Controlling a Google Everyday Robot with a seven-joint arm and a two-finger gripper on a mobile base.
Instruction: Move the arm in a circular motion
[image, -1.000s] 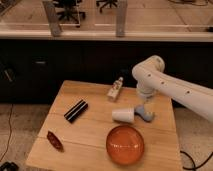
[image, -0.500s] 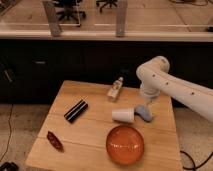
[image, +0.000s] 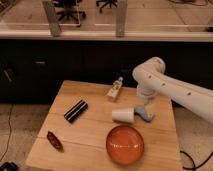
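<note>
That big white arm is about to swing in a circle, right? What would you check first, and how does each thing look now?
1. Arm in full view: not ok, it runs off the right edge.
2. Claw located: ok, low over the table, beside the cup.
3. Claw's grip: cannot tell.
4. Cup clear of the claw: not ok, very close.
5. Bottle clear: cannot tell, near the elbow.
6. Bowl clear: ok, apart.

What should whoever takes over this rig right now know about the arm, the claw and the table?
Claw: low over the table's right side, beside the tipped white cup, holding nothing I can confirm.
Arm: reaches in from the right, elbow joint above the table's back edge.
Untouched: orange bowl, black case, small bottle, red object.
Progress of the circle: cannot be judged here. Left: the circular sweep, clear of the cup.
</note>
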